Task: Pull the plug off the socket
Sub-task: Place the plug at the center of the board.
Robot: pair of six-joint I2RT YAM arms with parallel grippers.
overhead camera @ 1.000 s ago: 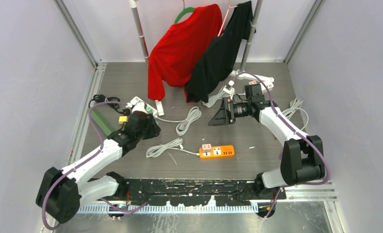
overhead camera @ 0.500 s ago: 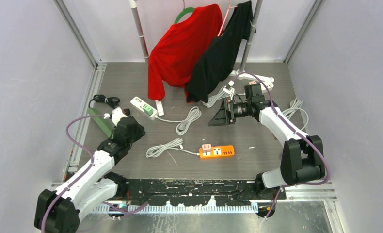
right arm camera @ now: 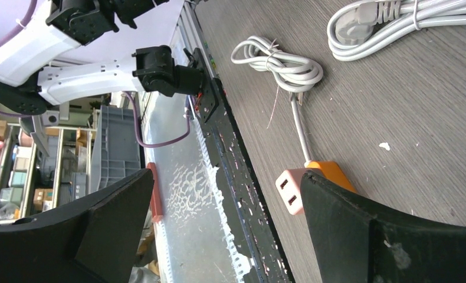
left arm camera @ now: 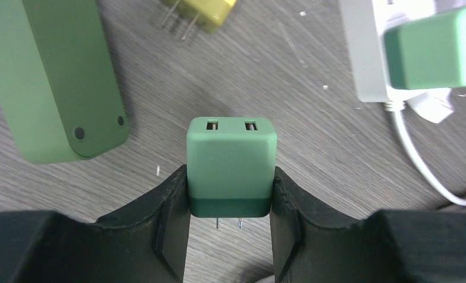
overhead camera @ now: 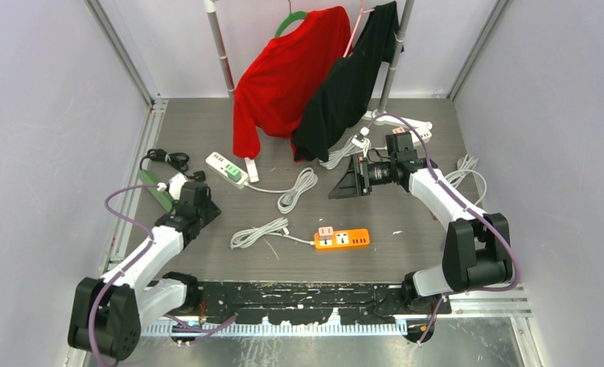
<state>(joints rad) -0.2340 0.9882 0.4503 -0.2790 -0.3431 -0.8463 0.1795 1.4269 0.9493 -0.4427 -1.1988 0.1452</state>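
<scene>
My left gripper is shut on a green plug, a square two-port charger. Its two bare prongs hang free above the tabletop, in no socket. In the top view the left gripper sits at the table's left, beside a dark green power strip. The white power strip lies to its right, and the left wrist view shows another green plug still seated in that white strip. My right gripper hangs wide open over the middle of the table, holding nothing.
An orange power strip with a pink plug lies front centre, its white cord coiled beside it. A loose yellow plug lies by the green strip. Red and black garments hang at the back, with more white cables at the right.
My left arm has swung left from the white power strip toward the green strip, carrying the green plug. The right arm has not moved.
</scene>
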